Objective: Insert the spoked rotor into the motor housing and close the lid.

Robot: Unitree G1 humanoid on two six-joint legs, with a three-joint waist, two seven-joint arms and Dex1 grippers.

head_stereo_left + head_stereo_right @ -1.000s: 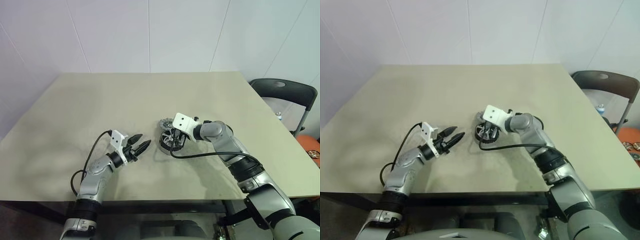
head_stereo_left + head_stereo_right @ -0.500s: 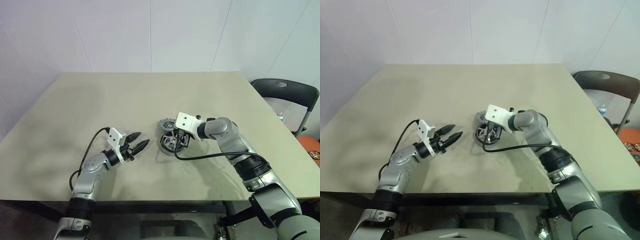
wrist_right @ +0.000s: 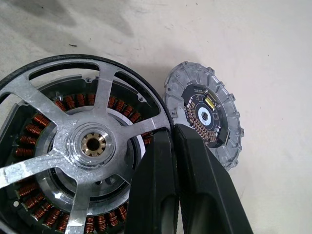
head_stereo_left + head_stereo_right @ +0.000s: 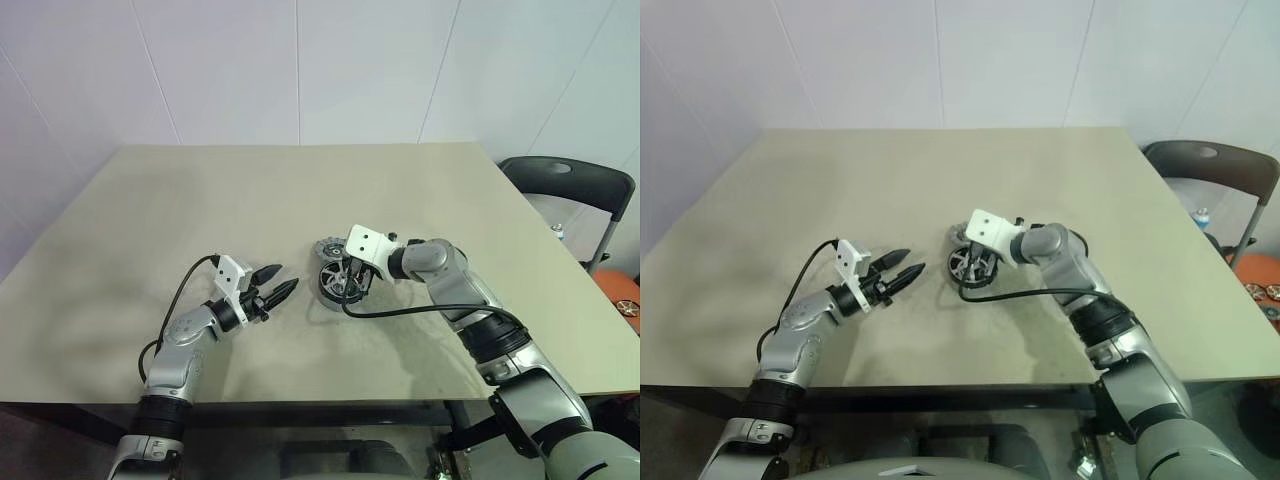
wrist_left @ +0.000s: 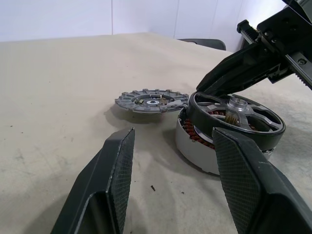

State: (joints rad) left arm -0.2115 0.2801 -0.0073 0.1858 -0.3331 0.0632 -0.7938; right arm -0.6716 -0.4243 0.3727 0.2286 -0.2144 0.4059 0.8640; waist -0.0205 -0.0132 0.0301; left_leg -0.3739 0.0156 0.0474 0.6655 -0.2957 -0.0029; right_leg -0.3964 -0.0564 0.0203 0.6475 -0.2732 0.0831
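Note:
The spoked rotor (image 5: 236, 117) is a silvery disc with a dark rim. It rests on top of the motor housing (image 5: 194, 142), a little askew, with copper windings (image 3: 36, 131) showing under its spokes. My right gripper (image 3: 174, 129) is shut, and its fingertips (image 5: 207, 84) rest on the rotor's rim. The lid (image 5: 152, 100), a grey toothed disc with a small circuit at its centre, is raised a little off the table just behind the housing. My left gripper (image 4: 287, 277) is open with nothing between its fingers, a short way to the left of the housing and pointing at it.
The beige table (image 4: 200, 200) carries the motor parts near its middle. A dark chair (image 4: 570, 190) stands off the table's right edge. A black cable (image 4: 400, 312) from my right wrist loops above the table in front of the housing.

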